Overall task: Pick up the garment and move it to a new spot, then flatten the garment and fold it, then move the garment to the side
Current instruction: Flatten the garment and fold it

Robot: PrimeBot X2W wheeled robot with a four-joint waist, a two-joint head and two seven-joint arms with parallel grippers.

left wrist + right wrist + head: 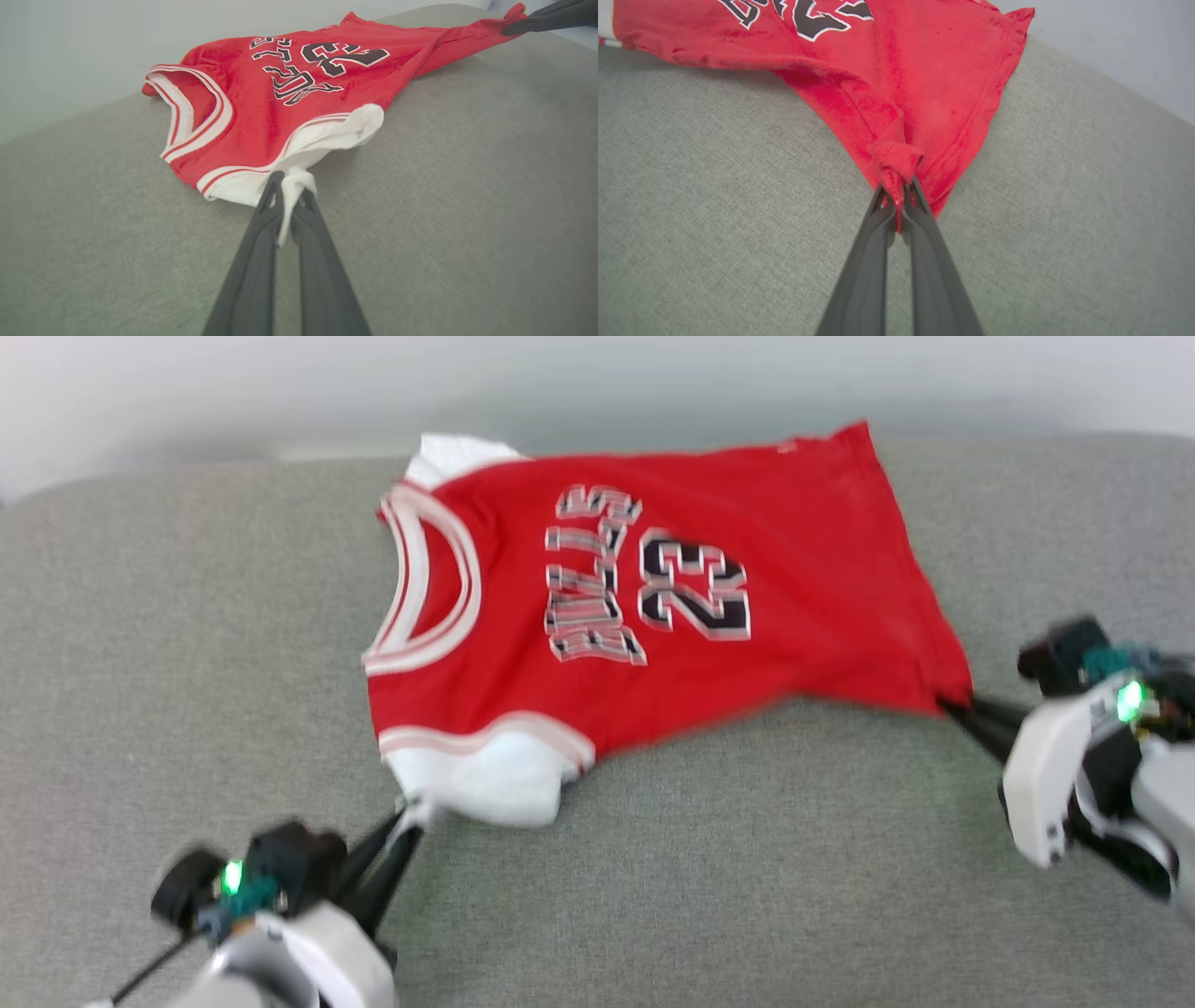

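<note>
The garment is a red jersey with white sleeves, striped trim and black lettering with "23". It lies spread face up on the grey cushion, neck toward the left. My left gripper is shut on the near white sleeve, pinching a bunch of cloth. My right gripper is shut on the near hem corner at the right, and the cloth there is pulled into a point. In the left wrist view the right gripper's fingers show at the top right on that corner.
The grey fabric surface stretches wide around the jersey, with open room in front and to both sides. Its back edge meets a pale wall just behind the far sleeve.
</note>
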